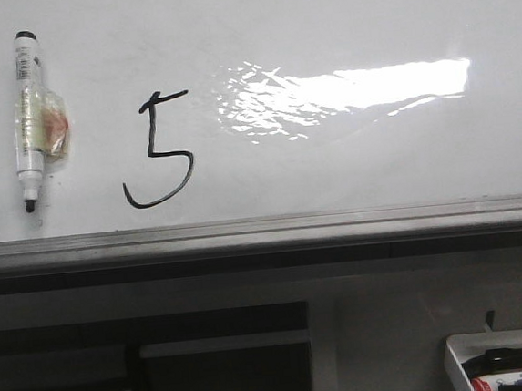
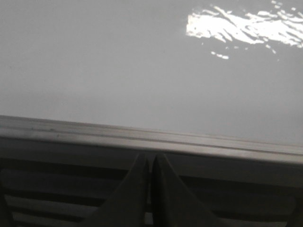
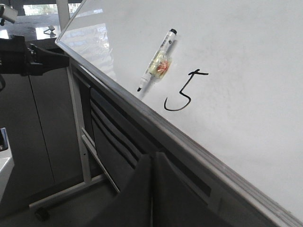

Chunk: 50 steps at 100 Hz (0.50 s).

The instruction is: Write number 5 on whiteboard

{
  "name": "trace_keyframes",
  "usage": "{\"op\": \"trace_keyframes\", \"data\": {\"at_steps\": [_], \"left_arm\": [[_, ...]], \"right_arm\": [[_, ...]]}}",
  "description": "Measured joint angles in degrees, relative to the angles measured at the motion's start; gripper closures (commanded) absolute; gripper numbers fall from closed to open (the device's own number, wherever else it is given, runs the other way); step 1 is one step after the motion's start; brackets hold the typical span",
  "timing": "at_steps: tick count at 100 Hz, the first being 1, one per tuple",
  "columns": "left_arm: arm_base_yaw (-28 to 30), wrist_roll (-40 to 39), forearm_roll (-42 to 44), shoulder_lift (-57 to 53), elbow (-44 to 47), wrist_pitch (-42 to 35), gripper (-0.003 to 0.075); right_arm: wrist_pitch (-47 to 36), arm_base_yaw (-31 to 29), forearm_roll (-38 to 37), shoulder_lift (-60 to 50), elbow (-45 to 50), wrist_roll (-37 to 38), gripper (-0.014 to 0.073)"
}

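A thin black number 5 [image 1: 157, 150] is drawn on the glossy whiteboard [image 1: 331, 162], left of a bright light patch. It also shows in the right wrist view [image 3: 182, 92]. A white marker [image 1: 28, 120] with a black tip pointing down sticks to the board left of the 5, also in the right wrist view [image 3: 156, 59]. My left gripper [image 2: 151, 158] is shut and empty, below the board's grey ledge [image 2: 189, 142]. My right gripper [image 3: 152, 158] is shut and empty, below the ledge [image 3: 189, 142]. Neither gripper shows in the front view.
A grey metal ledge [image 1: 264, 232] runs under the board. A small white tray [image 1: 458, 361] with several markers sits at the lower right. The board's stand legs [image 3: 83, 156] and dark panels lie below the ledge.
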Motion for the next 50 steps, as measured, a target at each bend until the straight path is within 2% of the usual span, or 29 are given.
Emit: {"op": "trace_keyframes", "data": {"at_steps": [50], "left_arm": [[0.0,-0.1,0.0,0.0,0.0,0.5,0.0741]], "right_arm": [[0.0,0.0,0.0,0.0,0.0,0.0,0.0655]]}}
